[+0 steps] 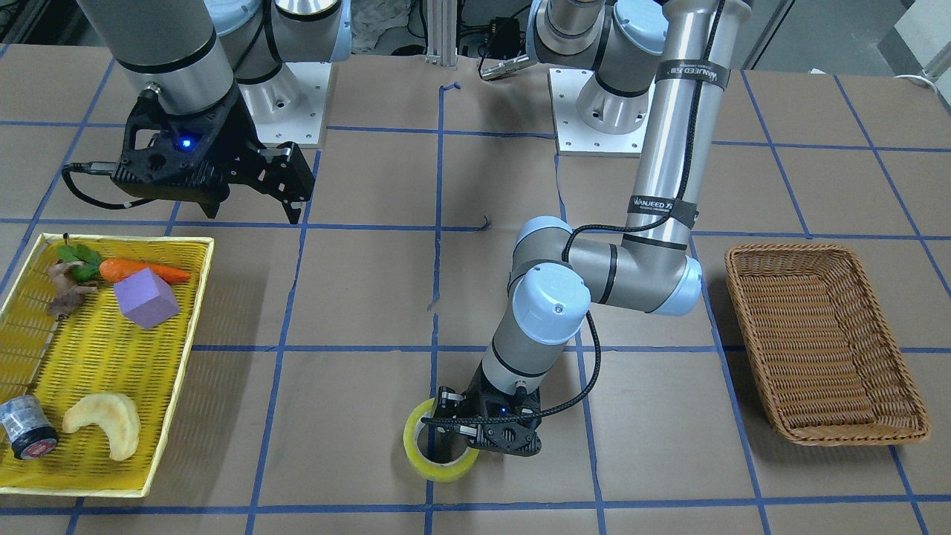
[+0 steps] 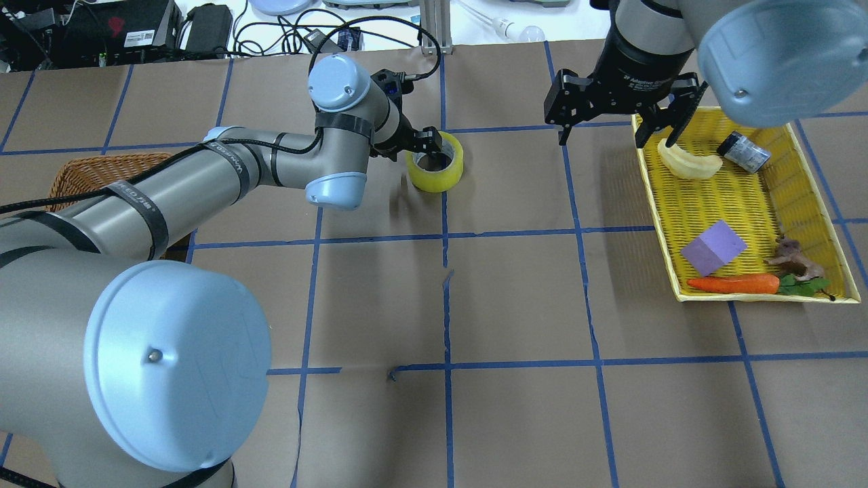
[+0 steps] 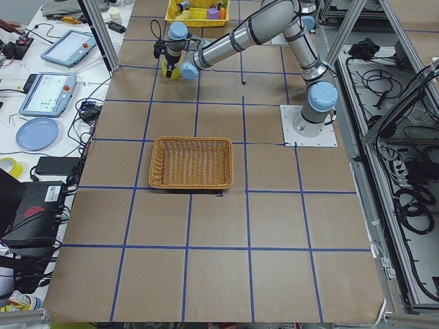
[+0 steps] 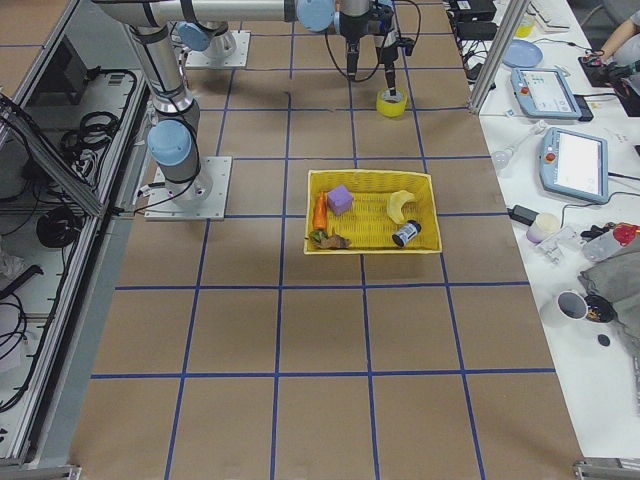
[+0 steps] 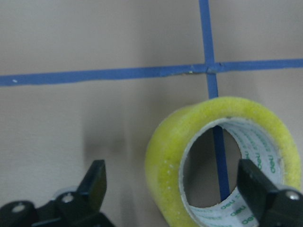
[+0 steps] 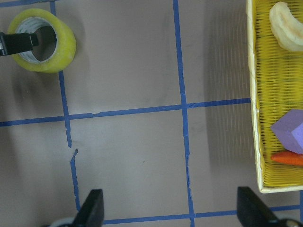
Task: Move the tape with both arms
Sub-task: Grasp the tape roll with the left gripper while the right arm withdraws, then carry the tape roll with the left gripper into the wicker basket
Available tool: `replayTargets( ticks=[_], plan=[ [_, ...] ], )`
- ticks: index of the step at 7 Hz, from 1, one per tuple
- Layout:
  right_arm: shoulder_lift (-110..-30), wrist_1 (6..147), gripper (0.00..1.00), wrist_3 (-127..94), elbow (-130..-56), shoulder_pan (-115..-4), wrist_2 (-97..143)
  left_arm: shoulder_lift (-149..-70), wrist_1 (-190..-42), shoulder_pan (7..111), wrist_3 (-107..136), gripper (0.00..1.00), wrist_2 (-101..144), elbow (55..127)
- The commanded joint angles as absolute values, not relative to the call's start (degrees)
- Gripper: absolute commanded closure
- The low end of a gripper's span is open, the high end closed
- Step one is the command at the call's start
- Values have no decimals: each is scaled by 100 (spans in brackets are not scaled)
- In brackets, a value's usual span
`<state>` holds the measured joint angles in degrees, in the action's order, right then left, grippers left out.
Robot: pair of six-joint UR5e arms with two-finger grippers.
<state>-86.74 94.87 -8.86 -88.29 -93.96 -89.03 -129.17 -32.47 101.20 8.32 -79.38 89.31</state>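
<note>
The yellow tape (image 1: 440,469) lies flat on the brown table near the centre line; it also shows in the overhead view (image 2: 437,180) and the right wrist view (image 6: 66,45). My left gripper (image 1: 449,423) is low at the tape and open. In the left wrist view (image 5: 175,189) one finger is inside the ring's hole and the other outside, so they straddle one wall of the tape (image 5: 163,161). My right gripper (image 2: 616,135) is open and empty. It hangs high above the table beside the yellow tray, well apart from the tape.
A yellow tray (image 1: 182,364) on my right holds a carrot (image 1: 141,272), a purple block (image 1: 146,299), a pale crescent piece (image 1: 104,423) and a silver-black roll (image 1: 26,429). A wicker basket (image 1: 825,342) stands on my left.
</note>
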Motion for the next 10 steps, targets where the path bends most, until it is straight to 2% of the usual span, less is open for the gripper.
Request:
replayTargets(
  ticks=[1, 4, 6, 7, 10],
  plan=[
    [-8640, 9484, 0, -861, -8632, -9334, -8947, -12824, -3766, 10143, 783, 100, -7954, 8921],
    [-8578, 9501, 0, -870, -8437, -9009, -8912, -12544, -4478, 10116, 712, 100, -7998, 8606],
    [-8569, 9510, 0, -879, -8455, -9009, -8912, -11956, -7025, 9444, 120, 100, -8155, 7329],
    [-8578, 9510, 0, -879, -8464, -9017, -8912, -11744, -7901, 8944, -521, 100, -8235, 6947],
    [-8578, 9510, 0, -879, -8464, -9026, -8921, -11312, -8610, 7258, -2026, 100, -8463, 7065]
  ],
)
